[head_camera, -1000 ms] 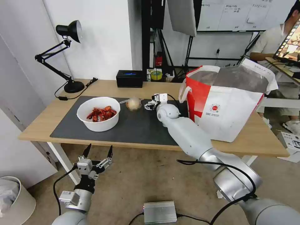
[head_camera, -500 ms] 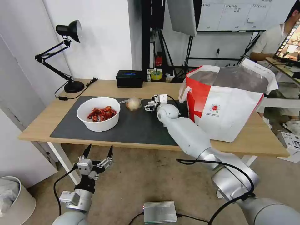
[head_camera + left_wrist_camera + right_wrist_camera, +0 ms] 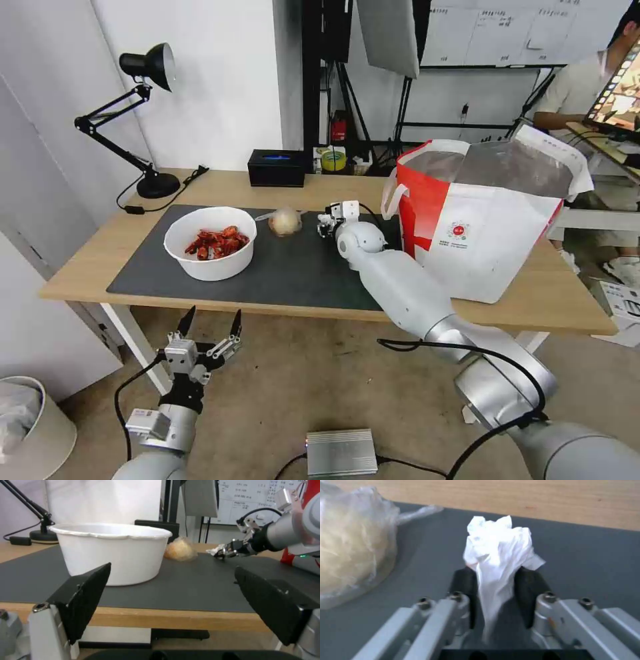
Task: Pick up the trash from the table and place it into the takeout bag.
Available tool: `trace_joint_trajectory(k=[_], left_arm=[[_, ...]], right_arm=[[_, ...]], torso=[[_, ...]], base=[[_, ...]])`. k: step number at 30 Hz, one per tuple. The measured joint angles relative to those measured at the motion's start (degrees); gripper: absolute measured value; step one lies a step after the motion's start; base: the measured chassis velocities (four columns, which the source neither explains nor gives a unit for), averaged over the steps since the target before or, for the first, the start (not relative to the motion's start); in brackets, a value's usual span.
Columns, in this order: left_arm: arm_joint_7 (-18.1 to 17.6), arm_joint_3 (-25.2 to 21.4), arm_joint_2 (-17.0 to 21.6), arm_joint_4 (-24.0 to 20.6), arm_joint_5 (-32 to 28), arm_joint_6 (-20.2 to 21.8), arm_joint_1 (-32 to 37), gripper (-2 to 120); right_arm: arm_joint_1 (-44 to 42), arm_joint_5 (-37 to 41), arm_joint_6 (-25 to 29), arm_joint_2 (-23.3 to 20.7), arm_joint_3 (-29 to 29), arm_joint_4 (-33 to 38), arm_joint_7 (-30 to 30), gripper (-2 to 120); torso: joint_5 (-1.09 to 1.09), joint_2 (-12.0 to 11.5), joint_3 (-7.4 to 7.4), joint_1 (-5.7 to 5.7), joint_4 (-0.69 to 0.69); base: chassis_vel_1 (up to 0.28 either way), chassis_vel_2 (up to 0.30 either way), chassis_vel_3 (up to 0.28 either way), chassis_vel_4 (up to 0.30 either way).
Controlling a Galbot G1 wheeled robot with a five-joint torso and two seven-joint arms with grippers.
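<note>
Tissue pinch | right gripper (image 3: 496, 580) clenched on crumpled white tissue (image 3: 498, 545) over grey mat (image 3: 293, 267), right of plastic-wrapped lump (image 3: 285, 221), ready for takeout bag (image 3: 493, 220) at desk's right | left gripper (image 3: 208, 327) spread wide, parked below desk (image 3: 100, 253) near edge.

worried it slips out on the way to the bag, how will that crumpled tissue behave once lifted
The crumpled tissue looks light and floppy, so it will probably sag rather than hold shape. The right gripper pinches only its lower part, so a loose fold might tug free.
</note>
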Motion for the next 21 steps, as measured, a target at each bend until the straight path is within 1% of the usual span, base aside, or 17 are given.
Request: trace_joint_trajectory(k=[1, 3, 4, 5, 6, 7, 8, 9, 10, 12, 13, 14, 16, 18, 19, 20, 21], left_arm=[[0.0, 0.0, 0.0, 0.0, 0.0, 0.0, 0.0, 100], [-0.04, 0.01, 0.01, 0.0, 0.0, -0.02, 0.0, 100], [-0.05, 0.01, 0.01, 0.01, 0.01, -0.09, 0.0, 100], [-0.05, 0.01, 0.01, 0.01, 0.01, -0.09, 0.0, 100], [-0.06, -0.01, -0.02, -0.02, 0.01, -0.14, 0.04, 100], [-0.1, -0.08, -0.07, -0.12, 0.02, -0.16, 0.16, 100], [-0.1, -0.11, -0.09, -0.18, 0.02, -0.19, 0.23, 100], [-0.1, -0.11, -0.09, -0.18, 0.02, -0.19, 0.23, 100], [-0.1, -0.15, -0.12, -0.26, 0.04, -0.3, 0.33, 100], [-0.11, -0.43, -0.29, -0.36, 0.16, -0.81, 0.89, 100], [-0.12, -0.46, -0.31, -0.36, 0.2, -0.88, 1.05, 100], [-0.12, -0.46, -0.31, -0.36, 0.2, -0.88, 1.05, 100], [-0.15, -0.44, -0.34, -0.37, 0.33, -1.01, 1.22, 100], [-0.15, -0.44, -0.34, -0.37, 0.33, -1.01, 1.22, 100], [-0.15, -0.22, -0.34, -0.41, 0.41, -1.02, 1.06, 100], [-0.17, -0.12, -0.34, -0.54, 0.42, -1.02, 0.97, 100], [-0.17, -0.12, -0.34, -0.54, 0.42, -1.02, 0.97, 100]], right_arm=[[0.0, 0.0, 0.0, 0.0, 0.0, 0.0, 0.0, 24], [-0.43, 0.97, -0.28, -0.86, -0.17, 2.4, 0.64, 16], [-0.91, 1.74, -0.56, -1.7, -0.42, 4.89, 1.35, 10], [-0.91, 1.74, -0.56, -1.7, -0.42, 4.89, 1.35, 10], [-1.62, 2.92, -1.1, -3.16, -0.98, 8.48, 2.36, 5], [-2.4, 4.06, -1.53, -4.75, -1.59, 12.08, 3.51, 1], [-3.16, 5.01, -1.89, -6.16, -2.16, 15.26, 4.58, 0], [-3.16, 5.01, -1.89, -6.16, -2.16, 15.26, 4.58, 0], [-3.72, 5.57, -2.14, -7.21, -2.51, 17.39, 5.23, 0], [-7.5, 7.81, -3.02, -12.71, -3.23, 28.92, 8.3, 0], [-9.01, 8.25, -3.09, -14.47, -3.23, 32.78, 8.89, 0], [-9.01, 8.25, -3.09, -14.47, -3.23, 32.78, 8.89, 0], [-12.83, 8.85, -3.19, -18.93, -2.65, 40.89, 9.92, 0], [-12.83, 8.85, -3.19, -18.93, -2.65, 40.89, 9.92, 0], [-16.61, 8.93, -3.19, -23.01, -1.23, 47.71, 10.23, 0], [-18.98, 8.92, -3.18, -25.41, -0.05, 51.4, 10.26, 0], [-18.98, 8.92, -3.18, -25.41, -0.05, 51.4, 10.26, 0]], torso=[[0.0, 0.0, 0.0, 0.0, 0.0], [0.0, 0.0, 0.0, 0.0, 0.0], [0.0, 0.0, 0.0, 0.0, 0.0], [0.0, 0.0, 0.0, 0.0, 0.0], [0.0, 0.0, 0.0, 0.0, 0.02], [0.0, 0.0, 0.0, 0.0, 0.01], [0.01, 0.0, -0.01, 0.0, 0.0], [0.01, 0.0, -0.01, 0.0, 0.0], [0.0, 0.0, -0.01, 0.0, 0.01], [0.01, 0.0, -0.01, 0.0, -0.01], [0.01, 0.0, -0.01, -0.01, -0.02], [0.01, 0.0, -0.01, -0.01, -0.02], [0.02, 0.0, -0.01, -0.01, 0.01], [0.02, 0.0, -0.01, -0.01, 0.01], [0.02, 0.0, -0.01, -0.01, 0.0], [0.02, 0.0, -0.01, -0.01, 0.0], [0.02, 0.0, -0.01, -0.01, 0.0]], base=[[0.0, 0.0, 0.0, 0.0], [0.0, 0.0, 0.0, 0.0], [0.0, 0.0, 0.0, 0.0], [0.0, 0.0, 0.0, 0.0], [0.0, 0.0, 0.0, 0.0], [0.0, 0.0, 0.0, 0.0], [0.0, 0.0, 0.0, 0.0], [0.0, 0.0, 0.0, 0.0], [0.0, 0.0, 0.0, 0.0], [0.0, 0.0, 0.0, 0.0], [0.0, 0.0, 0.0, 0.0], [0.0, 0.0, 0.0, 0.0], [0.0, 0.0, 0.0, 0.0], [0.0, 0.0, 0.0, 0.0], [0.0, 0.0, 0.0, 0.0], [0.0, 0.0, 0.0, 0.0], [0.0, 0.0, 0.0, 0.0]])
